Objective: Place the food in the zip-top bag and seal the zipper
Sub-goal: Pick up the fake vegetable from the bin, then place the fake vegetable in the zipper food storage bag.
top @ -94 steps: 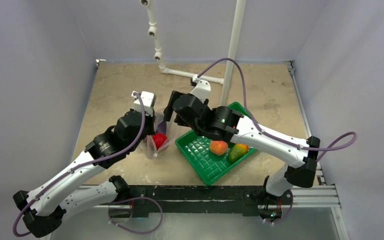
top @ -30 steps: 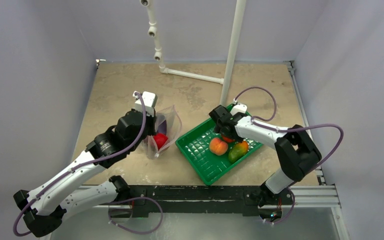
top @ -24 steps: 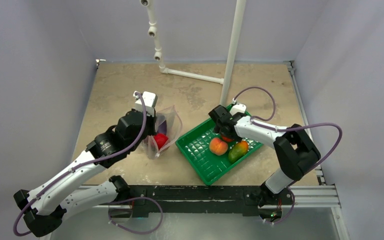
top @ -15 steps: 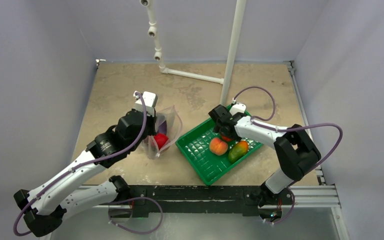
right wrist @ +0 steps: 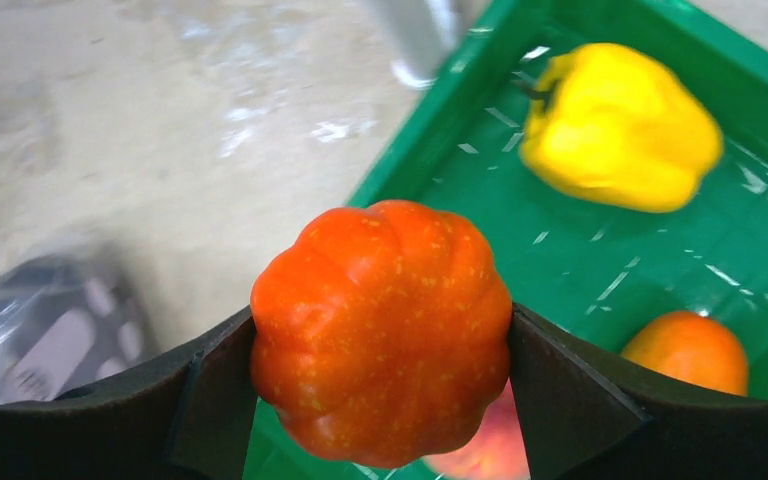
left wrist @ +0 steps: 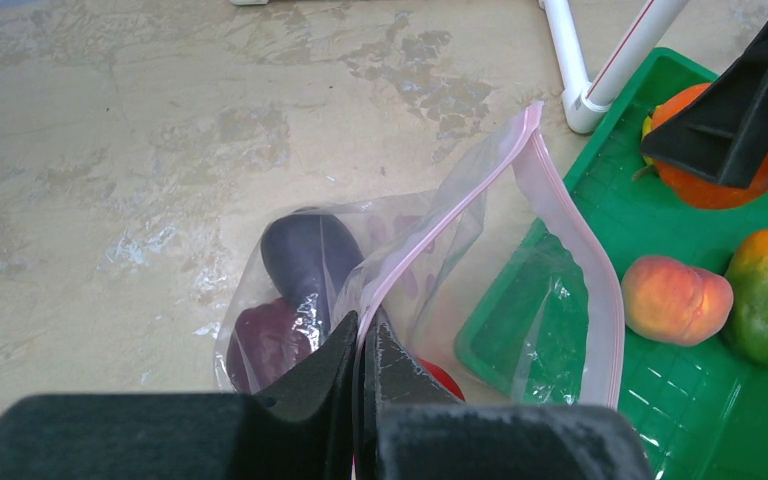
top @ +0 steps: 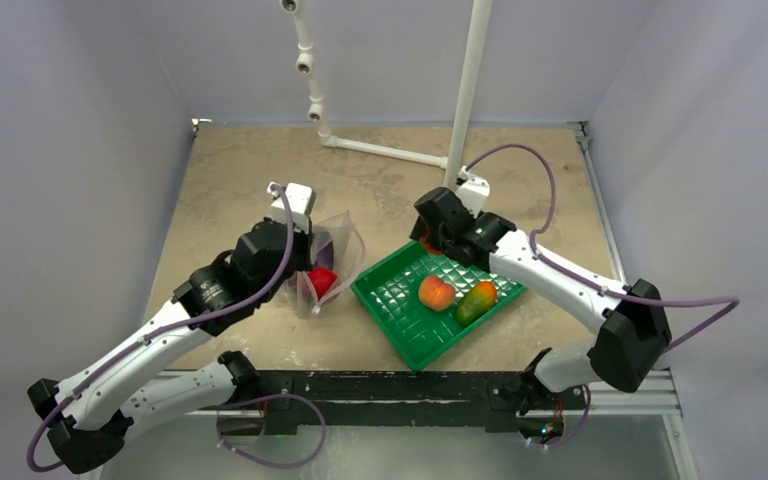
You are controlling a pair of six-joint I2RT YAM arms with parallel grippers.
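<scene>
Your top view hangs above and behind both arm bases, faces the far wall, and takes in the whole desk (top: 240, 170). Your left wrist camera looks along the left tool (left wrist: 358, 335), close over the zip-top bag (left wrist: 440, 240), toward the green tray (left wrist: 690, 410). Your right wrist camera looks down past the right tool (right wrist: 380, 335), very near. All three share the tray.

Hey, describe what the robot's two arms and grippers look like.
The left arm and right arm share one build: slim white links joined by chunky black joints, with a thin purple cable looping alongside each. The left gripper and right gripper have matte black, angular, wedge-shaped fingers.
</scene>
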